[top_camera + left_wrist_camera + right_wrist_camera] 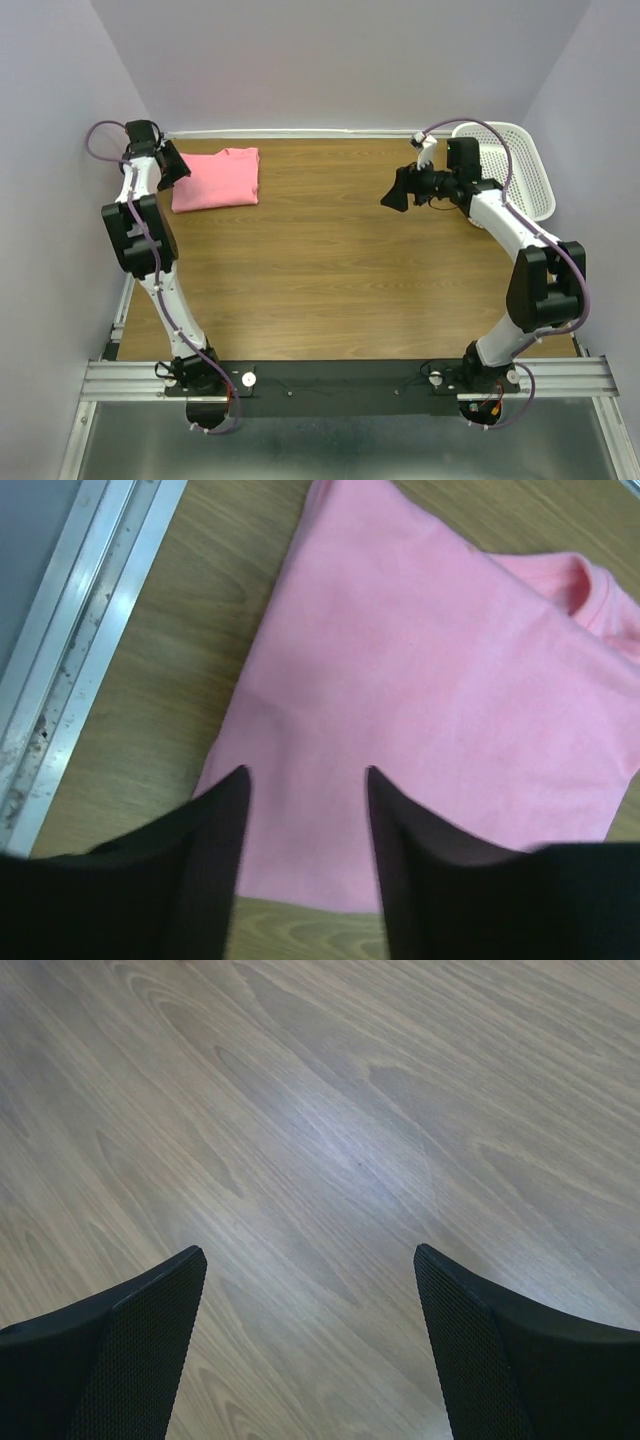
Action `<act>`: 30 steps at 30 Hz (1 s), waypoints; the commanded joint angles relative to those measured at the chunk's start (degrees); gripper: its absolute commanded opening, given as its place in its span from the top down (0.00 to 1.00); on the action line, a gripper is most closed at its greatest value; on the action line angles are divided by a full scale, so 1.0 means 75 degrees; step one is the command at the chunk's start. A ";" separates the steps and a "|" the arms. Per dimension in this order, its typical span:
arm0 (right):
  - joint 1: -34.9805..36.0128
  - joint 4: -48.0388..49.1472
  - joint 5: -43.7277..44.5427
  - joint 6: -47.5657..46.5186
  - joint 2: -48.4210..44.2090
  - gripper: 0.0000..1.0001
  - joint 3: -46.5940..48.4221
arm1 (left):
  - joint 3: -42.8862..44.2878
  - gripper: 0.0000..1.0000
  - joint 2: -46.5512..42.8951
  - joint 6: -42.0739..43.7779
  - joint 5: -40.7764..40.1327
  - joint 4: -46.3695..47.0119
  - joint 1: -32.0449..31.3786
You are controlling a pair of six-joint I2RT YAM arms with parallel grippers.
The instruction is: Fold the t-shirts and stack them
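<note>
A folded salmon-pink t-shirt lies flat at the table's far left corner. In the left wrist view the t-shirt fills most of the frame, its round neck toward the upper right. My left gripper hovers at the shirt's left edge. Seen from its wrist, the left gripper is open, its dark jaws apart over the cloth with nothing between them. My right gripper hangs open over bare wood at the right of the table. The right wrist view shows the right gripper with only tabletop between its jaws.
A white plastic mesh basket stands at the far right corner, behind the right arm. The wooden table runs to purple walls at the back and sides. A metal rail lines the table's left edge next to the shirt.
</note>
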 commanded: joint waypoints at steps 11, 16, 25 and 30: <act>-0.0060 -0.0348 0.2683 -0.1888 -0.2205 0.00 -0.0970 | -0.5222 0.20 -0.6054 -0.0256 0.1210 0.4849 0.0038; -0.0200 0.0483 0.5109 -0.0829 -0.3776 0.00 -0.1978 | -0.7262 0.15 -0.8607 0.0750 0.1573 0.6479 -0.1646; -0.0739 0.1725 0.7916 0.1026 -0.6987 0.00 -0.4134 | -0.9241 0.04 -1.1946 0.2192 0.1002 0.5310 -0.2787; -0.0751 0.1726 0.8569 0.1345 -0.6849 0.00 -0.4194 | -1.0194 0.03 -1.3638 0.2204 0.0191 0.5357 -0.2787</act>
